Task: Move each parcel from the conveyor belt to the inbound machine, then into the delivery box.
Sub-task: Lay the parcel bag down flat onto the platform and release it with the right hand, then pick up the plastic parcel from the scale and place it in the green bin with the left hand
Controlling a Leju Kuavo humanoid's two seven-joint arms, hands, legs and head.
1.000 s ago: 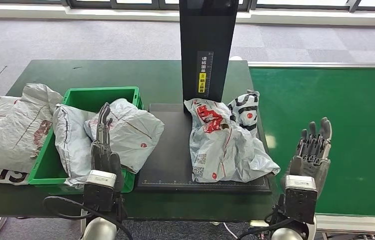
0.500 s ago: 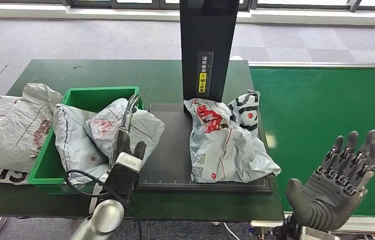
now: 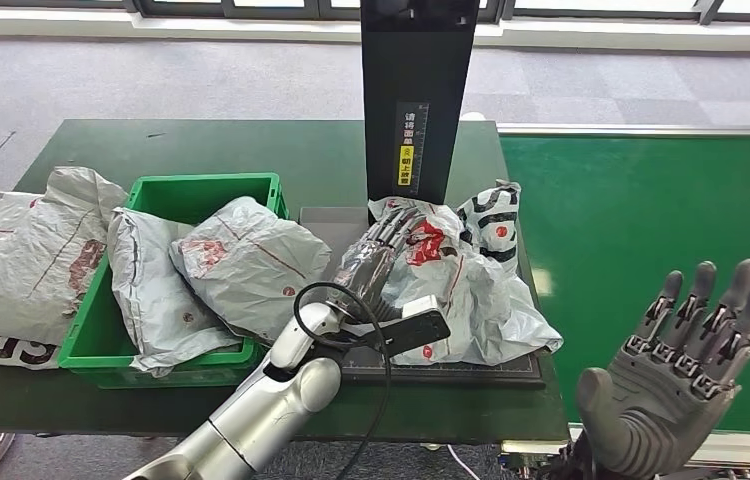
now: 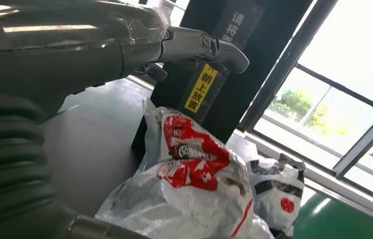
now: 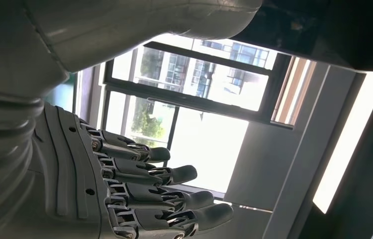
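On the inbound machine's dark plate (image 3: 336, 290), left hand (image 3: 379, 252) is stretched out over the near-left edge of the grey parcel with red print (image 3: 451, 290). Fingers are extended and lie flat, tips pointing toward the black scanner column (image 3: 417, 95), resting on or just above the crumpled top of the bag; can't tell if there's real contact. Nothing is pinched or wrapped, so I read the hand as open and empty.

Key relation: parcel body lies to the right of and slightly beyond the fingers, long axis running front-to-back on the plate, from the column base toward the robot. A smaller black-and-white parcel (image 3: 491, 215) is tucked behind it, touching, next to the column. Left wrist view agrees: red-print bag (image 4: 189, 184) is directly beneath and ahead of the hand, column just behind.

Left arm reaches diagonally across from low left, forearm crossing the front edge of the plate, cable looped around it.

Right hand (image 3: 686, 375) is raised over the green conveyor belt (image 3: 651, 200), palm toward the camera, fingers spread wide, holding nothing, well apart from the parcel.

Left hand is clearly the nearer one. Green delivery box (image 3: 166, 195) sits just left of the plate, already carrying two bags, so the carry would probably go leftward.
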